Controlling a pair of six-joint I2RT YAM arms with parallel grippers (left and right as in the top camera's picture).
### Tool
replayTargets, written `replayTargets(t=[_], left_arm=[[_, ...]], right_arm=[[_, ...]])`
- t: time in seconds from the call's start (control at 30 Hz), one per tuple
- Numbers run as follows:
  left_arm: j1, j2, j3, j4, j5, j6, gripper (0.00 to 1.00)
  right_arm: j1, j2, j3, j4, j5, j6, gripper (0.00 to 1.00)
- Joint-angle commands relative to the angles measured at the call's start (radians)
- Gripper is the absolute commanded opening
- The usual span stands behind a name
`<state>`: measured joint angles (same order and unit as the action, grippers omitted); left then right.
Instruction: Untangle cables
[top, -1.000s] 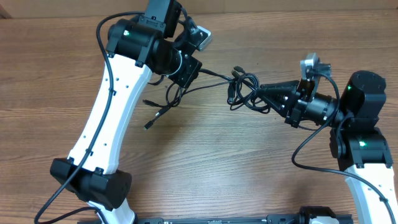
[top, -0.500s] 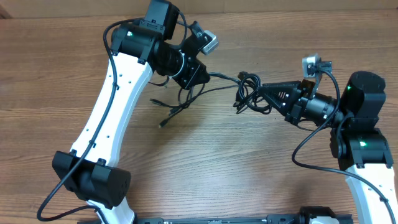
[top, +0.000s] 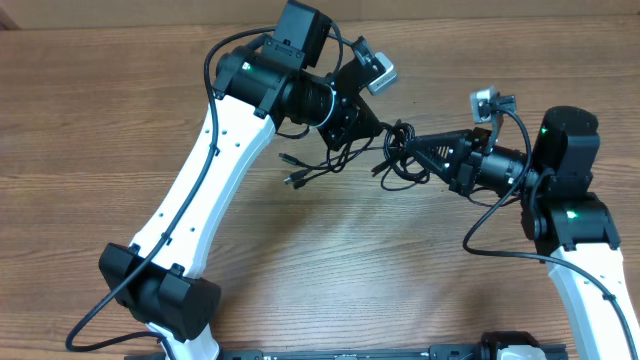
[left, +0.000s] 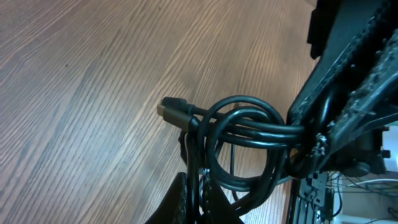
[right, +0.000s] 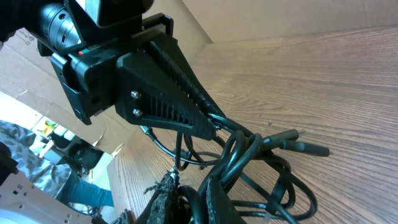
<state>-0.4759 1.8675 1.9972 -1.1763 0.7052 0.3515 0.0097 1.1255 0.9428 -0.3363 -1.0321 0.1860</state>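
Bunching in tangled loops high above the bench (top: 330, 270), the cables (top: 400, 152) are caught from both sides: left fingers (left: 177, 205) clamp some strands, right fingers (right: 163, 198) grip the loops, and loose plug ends (top: 293, 181) trail leftward.

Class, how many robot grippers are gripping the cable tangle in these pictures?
2. The left gripper clamps the cables from the tangle's upper left. The right gripper clamps them from the right side. No other gripper is in view.
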Motion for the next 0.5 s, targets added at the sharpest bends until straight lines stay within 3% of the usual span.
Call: replayTargets(t=[0.0,0.3,0.47], left_arm=[[-0.017,0.009,-0.003,-0.009,-0.008,0.022,0.04],[0.059,0.009,-0.004,-0.098,-0.212,-0.099,0.04],[0.132,0.009,-0.004,-0.110,-0.238,-0.162,0.04]], right_arm=[[0.017,0.001,0.023,0.013,-0.016,-0.005,0.04],[0.016,-0.002,0.023,0.029,-0.016,-0.005,0.04],[0.016,-0.004,0.023,0.028,-0.020,-0.005,0.04]])
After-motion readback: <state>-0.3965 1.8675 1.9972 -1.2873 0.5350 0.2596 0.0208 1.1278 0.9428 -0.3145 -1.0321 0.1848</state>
